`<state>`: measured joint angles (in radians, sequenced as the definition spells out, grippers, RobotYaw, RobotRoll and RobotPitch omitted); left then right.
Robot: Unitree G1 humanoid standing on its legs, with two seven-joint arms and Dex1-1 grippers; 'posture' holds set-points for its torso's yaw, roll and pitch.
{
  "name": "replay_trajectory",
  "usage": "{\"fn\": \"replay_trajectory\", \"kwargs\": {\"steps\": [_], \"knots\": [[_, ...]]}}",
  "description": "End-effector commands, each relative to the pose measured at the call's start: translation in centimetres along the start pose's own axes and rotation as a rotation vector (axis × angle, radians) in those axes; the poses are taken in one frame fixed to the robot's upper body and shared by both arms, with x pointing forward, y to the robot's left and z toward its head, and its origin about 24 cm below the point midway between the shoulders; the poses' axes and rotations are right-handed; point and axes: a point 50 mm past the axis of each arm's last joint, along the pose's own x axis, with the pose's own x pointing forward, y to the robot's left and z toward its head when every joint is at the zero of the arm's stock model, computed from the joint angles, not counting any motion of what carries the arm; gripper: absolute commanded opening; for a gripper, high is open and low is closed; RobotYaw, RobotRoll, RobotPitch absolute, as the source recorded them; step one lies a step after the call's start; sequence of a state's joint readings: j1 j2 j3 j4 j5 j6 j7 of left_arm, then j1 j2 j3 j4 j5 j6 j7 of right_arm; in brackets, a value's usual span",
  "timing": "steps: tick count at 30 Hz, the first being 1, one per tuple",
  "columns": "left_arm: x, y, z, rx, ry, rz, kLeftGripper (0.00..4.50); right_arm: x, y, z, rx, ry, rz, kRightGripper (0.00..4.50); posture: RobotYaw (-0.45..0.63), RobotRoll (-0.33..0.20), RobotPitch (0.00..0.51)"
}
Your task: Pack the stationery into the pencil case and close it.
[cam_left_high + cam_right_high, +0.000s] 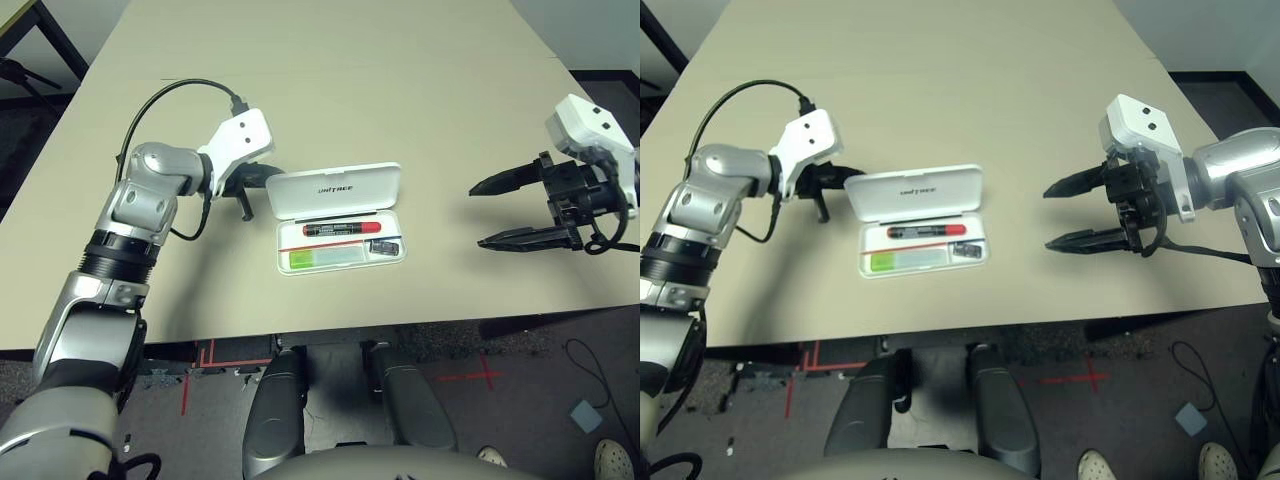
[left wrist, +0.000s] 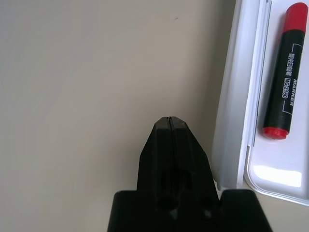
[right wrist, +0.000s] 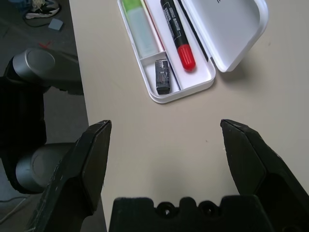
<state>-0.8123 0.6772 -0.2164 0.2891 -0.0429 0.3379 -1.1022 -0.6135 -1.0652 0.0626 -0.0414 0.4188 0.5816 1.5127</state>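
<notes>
The white pencil case (image 1: pixel 340 215) is seen open, lid raised; left fingers (image 2: pixel 169 140) are pressed together, right fingers (image 3: pixel 96 145) spread.

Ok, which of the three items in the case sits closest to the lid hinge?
The red marker; the green bar and small dark block lie in the front compartment.

left hand (image 1: pixel 246 208) pinched closed, right hand (image 1: pixel 495 213) (raised) — spread wide
</notes>
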Motion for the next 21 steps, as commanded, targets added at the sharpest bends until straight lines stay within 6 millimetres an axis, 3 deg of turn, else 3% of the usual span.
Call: {"fn": "replay_trajectory", "kwargs": {"steps": [1, 9, 21], "knots": [[0.1, -0.2, 0.2, 0.006, -0.002, -0.032, 0.04, -0.2, 0.3, 0.3, -0.024, 0.002, -0.003, 4.50, -0.06, 0.000, 0.196], [0.1, -1.6, 0.8, 0.030, -0.026, -0.112, 0.04, -0.1, 0.2, 0.3, -0.026, 0.016, 0.003, 4.50, -0.05, 0.000, 0.201], [0.5, -5.8, 1.0, 0.082, -0.027, -0.302, 0.04, 0.3, 0.0, -0.1, -0.031, 0.035, 0.008, 4.50, -0.04, 0.000, 0.200]]}}
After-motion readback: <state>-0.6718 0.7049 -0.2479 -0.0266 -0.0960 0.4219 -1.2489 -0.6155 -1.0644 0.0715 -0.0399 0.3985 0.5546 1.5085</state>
